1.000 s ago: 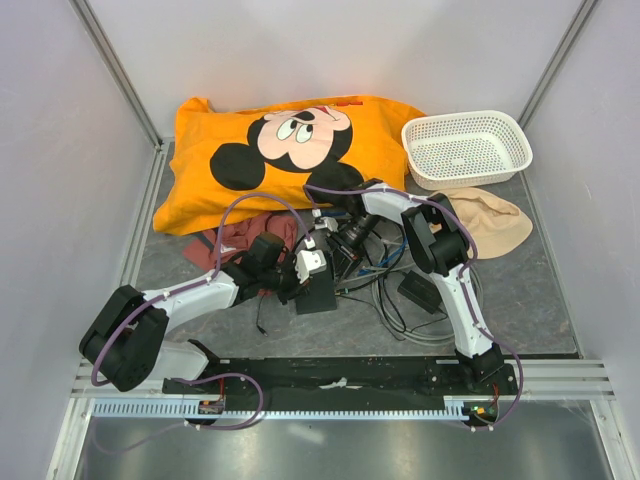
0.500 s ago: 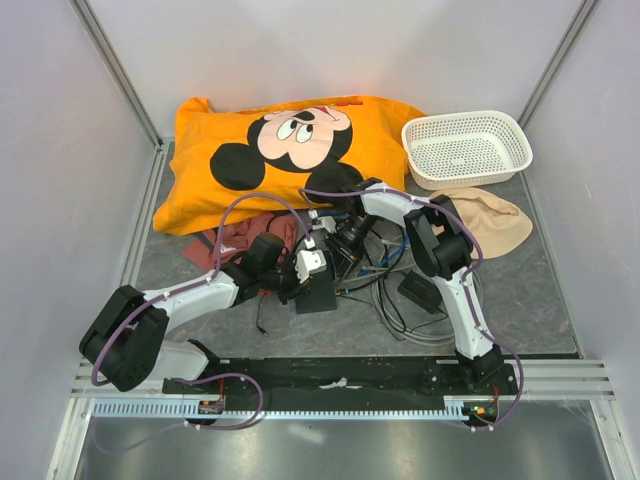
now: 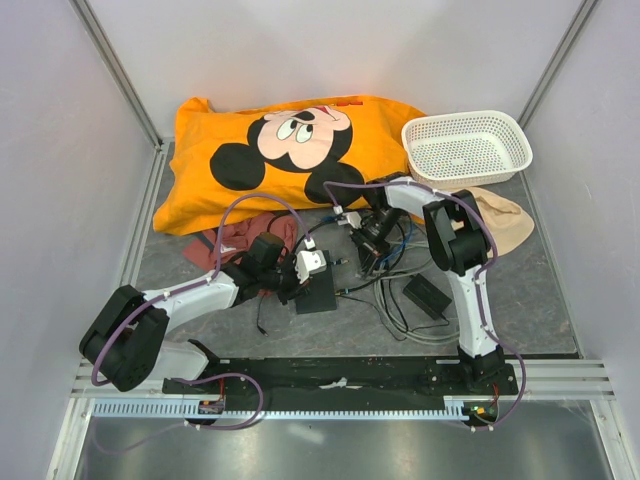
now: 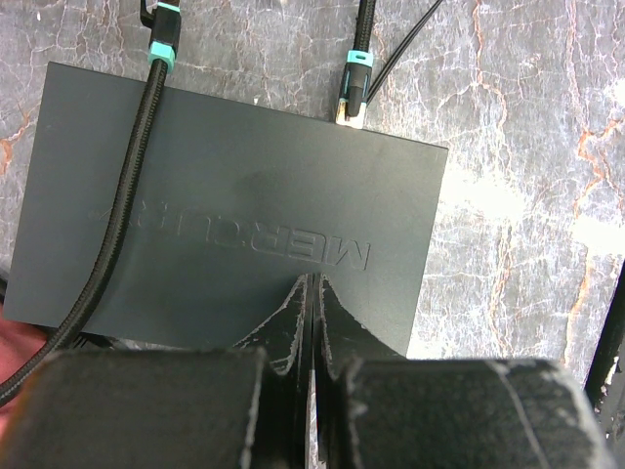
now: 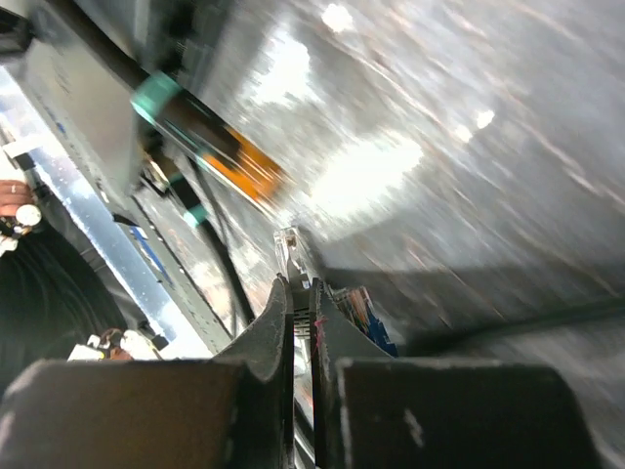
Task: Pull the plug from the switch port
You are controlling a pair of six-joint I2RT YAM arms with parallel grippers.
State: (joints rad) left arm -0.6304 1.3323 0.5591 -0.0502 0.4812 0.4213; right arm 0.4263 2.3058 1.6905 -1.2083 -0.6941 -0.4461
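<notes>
The dark grey switch (image 4: pixel 234 215) lies flat under my left gripper (image 4: pixel 311 285), which is shut with its tips pressed on the lid. One teal-collared plug (image 4: pixel 354 90) sits in a port on the switch's far edge. A braided cable (image 4: pixel 127 195) runs over the lid. My right gripper (image 5: pixel 301 285) is shut on a clear plug (image 5: pixel 290 249) with a blue cable. It holds the plug free of the switch (image 5: pixel 78 107), a short way from its port side. From above, the right gripper (image 3: pixel 362 256) is right of the switch (image 3: pixel 318 296), and the left gripper (image 3: pixel 303 276) is on it.
A tangle of cables (image 3: pixel 400 300) and a black adapter brick (image 3: pixel 425 293) lie right of the switch. An orange shirt (image 3: pixel 290 150) lies behind, with a maroon cloth (image 3: pixel 240 236) at the left. A white basket (image 3: pixel 466 148) and a beige cloth (image 3: pixel 492 220) are at the back right.
My right gripper has moved right, away from the switch, taking the clear plug with it. The cables and adapter brick shifted a little. The left arm has not moved.
</notes>
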